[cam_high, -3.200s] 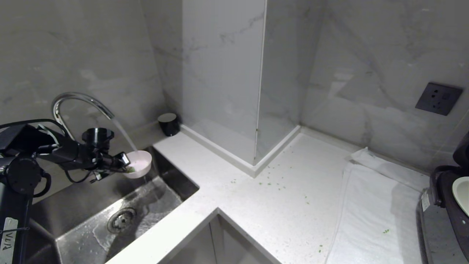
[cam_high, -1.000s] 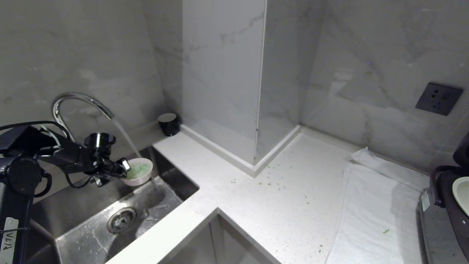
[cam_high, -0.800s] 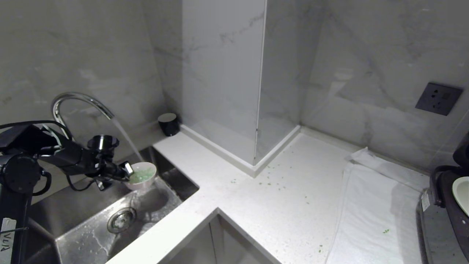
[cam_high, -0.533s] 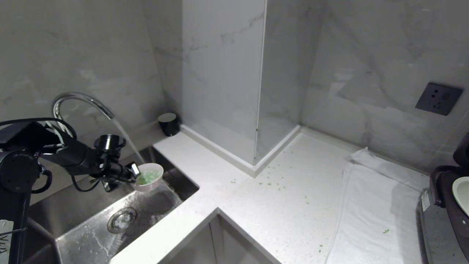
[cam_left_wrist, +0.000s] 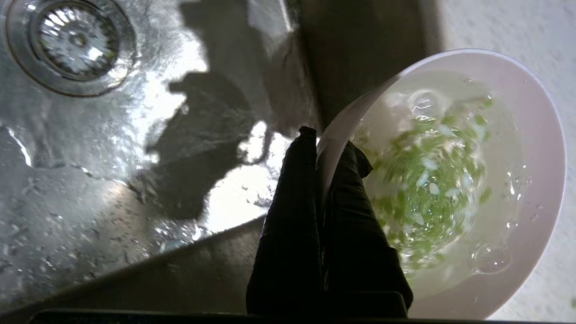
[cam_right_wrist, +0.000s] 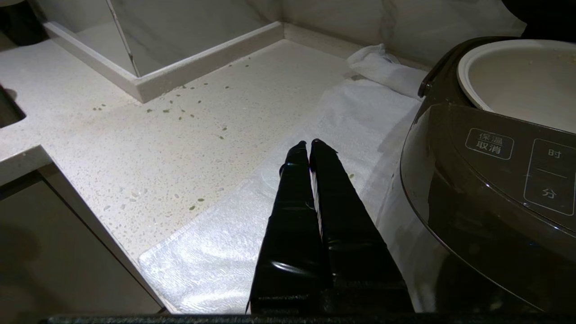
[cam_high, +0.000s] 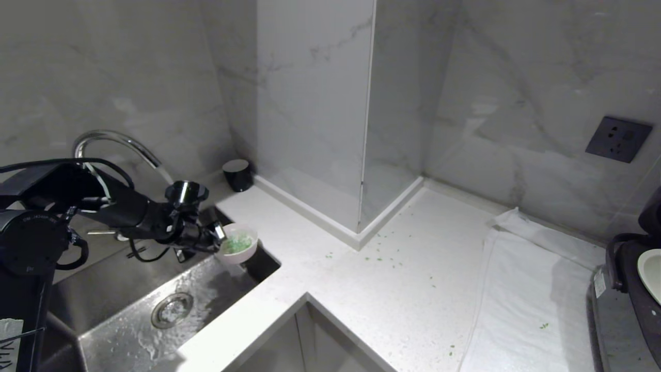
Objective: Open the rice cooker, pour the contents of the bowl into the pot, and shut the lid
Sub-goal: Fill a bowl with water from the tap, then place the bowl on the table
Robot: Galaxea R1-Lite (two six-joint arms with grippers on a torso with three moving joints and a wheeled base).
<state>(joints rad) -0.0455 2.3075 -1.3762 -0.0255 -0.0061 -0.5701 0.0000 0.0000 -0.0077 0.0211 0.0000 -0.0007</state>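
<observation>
The bowl [cam_high: 237, 244] hangs level over the sink [cam_high: 129, 289] corner — so its watery green bits [cam_left_wrist: 432, 180] stay in. The left gripper [cam_left_wrist: 327, 144] pinches its rim; the right gripper [cam_right_wrist: 309, 145] idles shut, holding nothing.

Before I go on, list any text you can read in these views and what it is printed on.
"保温 取消": button on the rice cooker front panel.
"时" and "分": the neighbouring button on the same panel, cut off by the picture's edge.
White tape strip on the left arm's base: handwritten marks, partly cut off, unreadable.
White label on the cooker's side: too small to read.
</observation>
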